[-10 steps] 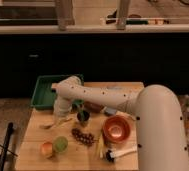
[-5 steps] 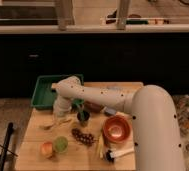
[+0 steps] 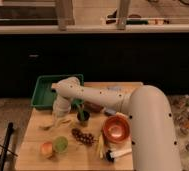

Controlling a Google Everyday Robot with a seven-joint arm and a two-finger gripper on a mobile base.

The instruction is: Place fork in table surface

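Observation:
The fork is a thin, pale sliver lying low over the left part of the light wooden table surface. I cannot tell whether it rests on the wood or is held. My gripper hangs from the white arm and points down directly over the fork's right end, just in front of the green tray. The arm hides where the gripper meets the fork.
A green tray sits at the back left. A dark cup with a green stem, a grape bunch, an orange bowl, a white-handled black-tipped tool and two round fruits crowd the middle and front. A black pole stands off the left edge.
The arm's large white link has shifted slightly. The gripper stays low over the fork at the table's left, and the objects have not moved.

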